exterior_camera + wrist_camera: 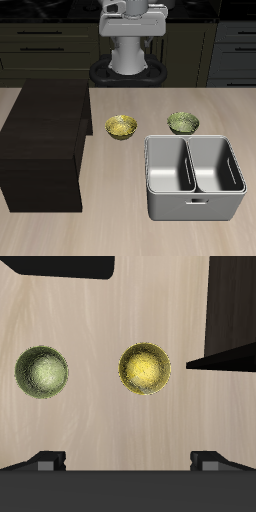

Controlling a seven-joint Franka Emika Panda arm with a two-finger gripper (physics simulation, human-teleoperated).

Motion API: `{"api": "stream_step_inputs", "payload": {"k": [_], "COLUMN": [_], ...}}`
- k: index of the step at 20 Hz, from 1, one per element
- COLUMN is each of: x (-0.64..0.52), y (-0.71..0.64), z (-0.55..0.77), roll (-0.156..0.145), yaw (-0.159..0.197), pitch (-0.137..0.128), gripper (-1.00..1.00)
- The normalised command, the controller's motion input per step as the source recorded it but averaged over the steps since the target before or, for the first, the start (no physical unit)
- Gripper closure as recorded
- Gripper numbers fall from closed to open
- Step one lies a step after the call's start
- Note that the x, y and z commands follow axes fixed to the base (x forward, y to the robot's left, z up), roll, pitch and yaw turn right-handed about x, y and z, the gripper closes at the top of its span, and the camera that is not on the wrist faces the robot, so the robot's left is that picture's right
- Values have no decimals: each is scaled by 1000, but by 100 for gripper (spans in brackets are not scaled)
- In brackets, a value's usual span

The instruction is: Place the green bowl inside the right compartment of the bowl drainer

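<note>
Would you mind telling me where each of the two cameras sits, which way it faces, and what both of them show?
Exterior view: sits in front of and above the table, facing the robot's base; shows the bowl drainer, the dark box and the arm's lower part.
Wrist view: sits on the gripper, looking straight down at the tabletop; only the gripper's fingertips show, spread apart.
Shared: the green bowl, the yellow-green bowl and the dark box.

Wooden table (120, 235) bearing two bowls (122, 126), drainer (194, 178), box (42, 145).
</note>
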Motion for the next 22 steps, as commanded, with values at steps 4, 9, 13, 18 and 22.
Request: {"api": "stream_step_inputs", "payload": {"k": [4, 9, 13, 18, 22], "x": [30, 14, 31, -14, 59], "y": [135, 260, 363, 245, 385], "z": [-27, -14, 97, 52, 40], "roll": [-8, -15, -3, 12, 10], "yaw": [1, 17, 8, 13, 10], "pitch": [9, 6, -6, -5, 8], "gripper": [-100, -100, -100, -100, -100]}}
